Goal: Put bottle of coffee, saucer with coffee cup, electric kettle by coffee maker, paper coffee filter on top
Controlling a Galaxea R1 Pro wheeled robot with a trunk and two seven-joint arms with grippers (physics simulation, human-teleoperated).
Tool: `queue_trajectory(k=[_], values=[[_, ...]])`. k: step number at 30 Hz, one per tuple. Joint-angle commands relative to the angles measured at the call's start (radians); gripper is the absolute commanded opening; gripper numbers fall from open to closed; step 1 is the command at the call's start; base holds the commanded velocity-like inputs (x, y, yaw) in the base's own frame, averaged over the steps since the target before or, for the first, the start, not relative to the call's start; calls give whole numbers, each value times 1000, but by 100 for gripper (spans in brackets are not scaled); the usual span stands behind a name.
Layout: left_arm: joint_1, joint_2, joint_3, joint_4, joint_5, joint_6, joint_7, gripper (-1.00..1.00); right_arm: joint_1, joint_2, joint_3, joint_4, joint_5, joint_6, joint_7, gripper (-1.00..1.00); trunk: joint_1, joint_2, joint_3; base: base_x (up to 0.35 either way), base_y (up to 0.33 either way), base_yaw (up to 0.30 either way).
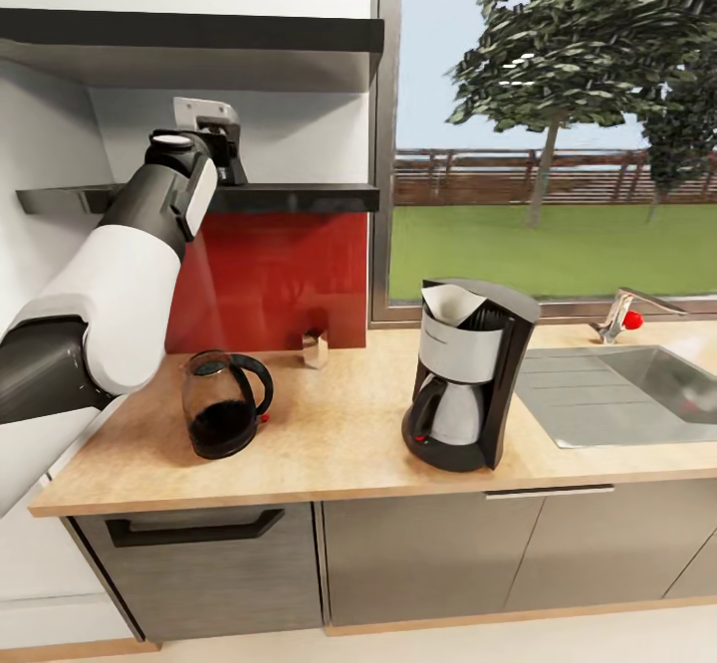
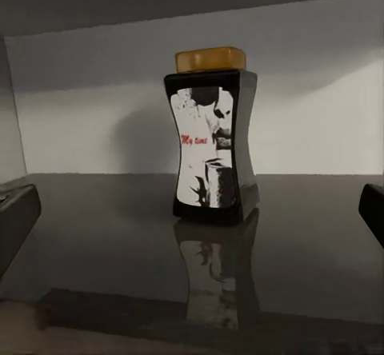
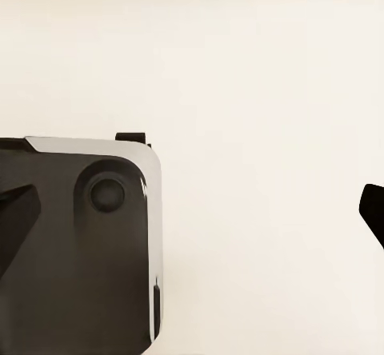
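Observation:
The bottle of coffee, black with a tan lid and a picture label, stands upright on the dark kitchen shelf. My left gripper is open, facing the bottle from a short way off, with one dark finger at each side of the left wrist view. From the head camera, the left gripper is raised to shelf height and hides the bottle. The coffee maker stands on the countertop with a paper coffee filter on top. The electric kettle sits left of it. My right gripper is open over pale floor.
A small metallic object stands by the red backsplash. A sink and faucet lie right of the coffee maker. An upper shelf hangs above the raised arm. A black and white robot housing is beside the right gripper.

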Motion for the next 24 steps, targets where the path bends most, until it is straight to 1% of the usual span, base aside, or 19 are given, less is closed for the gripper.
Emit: queue_trajectory(k=[1, 7, 13, 17, 20, 21, 24], values=[[-1, -1, 6, -2, -7, 4, -1, 100, -1, 0, -1, 1, 0, -4, -1, 100, 1, -2, -2, 138, 0, 0], [-1, 0, 6, -8, -7, 4, 3, 100, -1, 1, -1, 1, 0, -4, -1, 100, 1, -2, -2, 236, 0, 0], [0, 0, 5, -54, -8, 4, 5, 100, -1, 1, 0, 1, 0, -4, -1, 100, 1, -2, -2, 55, 0, 0], [0, 0, 6, -58, -8, 5, 4, 100, -1, 2, 0, 1, 0, -4, -1, 100, 1, -2, -2, 157, 0, 0], [0, 2, 6, -59, -6, 21, 4, 100, -1, 2, 0, 1, 0, -4, -1, 100, 1, -2, -2, 283, 0, 0], [0, 6, 6, -64, -5, 36, 4, 100, -1, 2, 0, 1, 0, -3, -1, 100, 1, -2, -2, 147, 0, 0], [1, 8, 5, -70, -6, 42, 4, 100, -1, 2, 1, 1, 0, -4, -1, 100, 1, -2, -2, 51, 0, 0]])
